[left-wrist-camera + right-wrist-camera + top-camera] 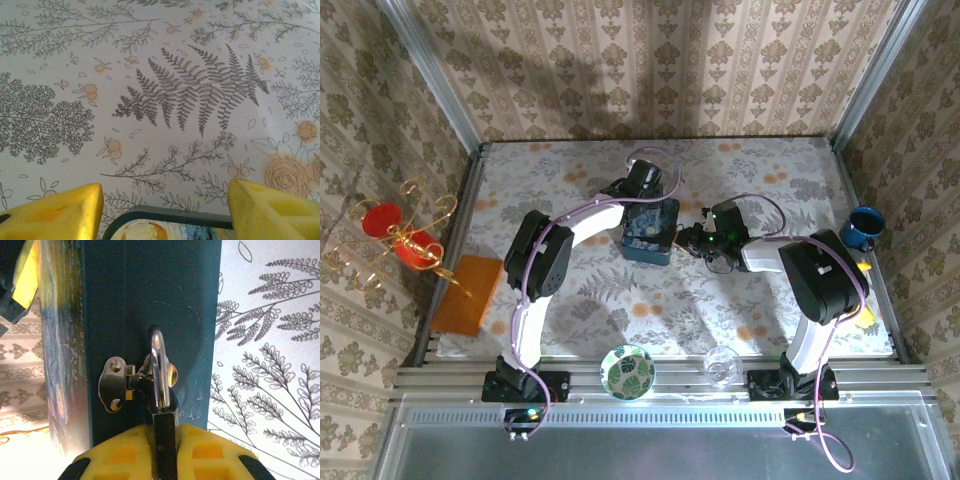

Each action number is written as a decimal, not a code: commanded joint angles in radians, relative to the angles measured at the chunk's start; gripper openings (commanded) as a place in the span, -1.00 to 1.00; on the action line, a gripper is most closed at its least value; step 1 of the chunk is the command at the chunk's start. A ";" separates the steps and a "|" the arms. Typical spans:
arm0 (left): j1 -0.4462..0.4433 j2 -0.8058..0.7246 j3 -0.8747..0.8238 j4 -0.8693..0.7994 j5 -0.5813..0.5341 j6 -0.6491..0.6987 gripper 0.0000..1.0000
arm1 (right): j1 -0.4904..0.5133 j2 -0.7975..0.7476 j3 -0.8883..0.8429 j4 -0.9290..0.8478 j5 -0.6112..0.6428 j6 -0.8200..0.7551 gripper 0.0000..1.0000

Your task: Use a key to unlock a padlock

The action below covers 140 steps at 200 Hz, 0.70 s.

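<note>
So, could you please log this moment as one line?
left jaws: astride tin, grip unclear | right jaws: shut on padlock | padlock: hanging through tin's clasp

Top view is bright, w/ even light from above. Soft shadows lie on the table (740, 310) and on the back wall (650, 70), upper centre. White glare on the metal rail (650, 415) at btm. Frame posts (425, 70) lean outward at the edges: some lens distortion. Left wrist: cloth (175, 100) sharp, left gripper (165, 186) fingers (55, 217) at btm blurred. Right wrist: tin (150, 300) side dark, strong highlight on shackle (158, 365) of padlock (162, 405), lower left overexposed, right gripper (164, 432) pads (120, 455) out of focus.
</note>
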 commanded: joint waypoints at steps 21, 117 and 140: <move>-0.010 -0.016 -0.067 -0.215 0.182 0.010 0.61 | 0.066 -0.107 0.033 -0.095 0.104 -0.065 -1.00; -0.027 -0.382 -0.218 -0.363 0.003 0.006 1.00 | 0.183 -0.184 -0.089 0.027 -0.075 -0.041 -1.00; -0.057 -0.514 -0.295 -0.453 -0.088 -0.035 1.00 | 0.167 -0.194 -0.084 -0.032 -0.101 -0.079 -1.00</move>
